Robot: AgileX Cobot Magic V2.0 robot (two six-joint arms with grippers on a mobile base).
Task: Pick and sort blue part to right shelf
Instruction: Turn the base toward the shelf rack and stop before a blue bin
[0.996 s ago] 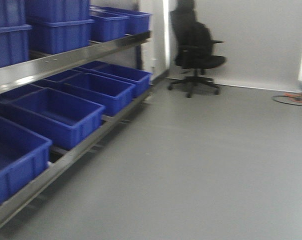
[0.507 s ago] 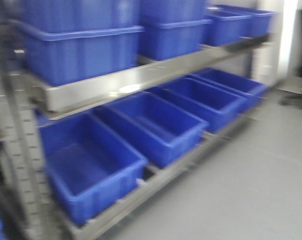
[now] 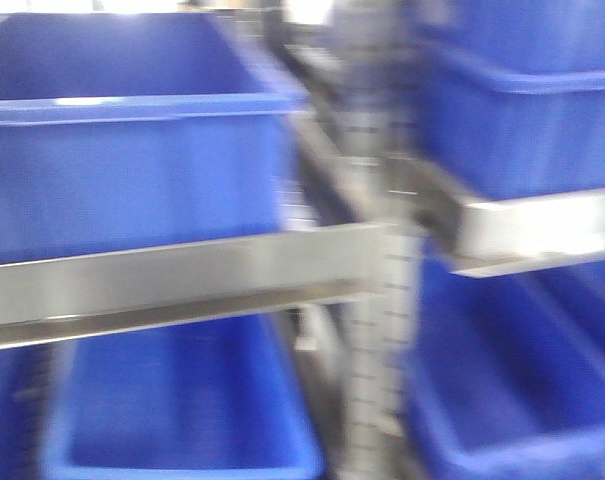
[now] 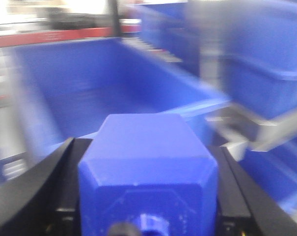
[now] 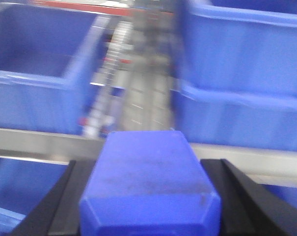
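Note:
My left gripper [image 4: 146, 145] is shut on a blue part [image 4: 147, 169], a chunky block with bevelled edges held between the black fingers [image 4: 65, 167]. My right gripper [image 5: 147, 165] is shut on a second blue part [image 5: 148, 177] of the same kind. The front view is blurred and shows two steel racks meeting at a grey upright [image 3: 377, 340]. The right shelf's steel front rail [image 3: 542, 225] runs at the right, with blue crates [image 3: 522, 110] above and below it. Neither gripper shows in the front view.
The left rack's steel rail [image 3: 182, 275] crosses the front view, with a large blue crate [image 3: 132, 160] above and another [image 3: 172, 410] below. Open blue crates [image 4: 89, 83] lie ahead of the left wrist. Grey roller track [image 5: 143, 93] runs between crates ahead of the right wrist.
The front view has swung left, from open floor and an office chair onto the racks, and now sits close to the upright between two racks. The picture is motion-blurred.

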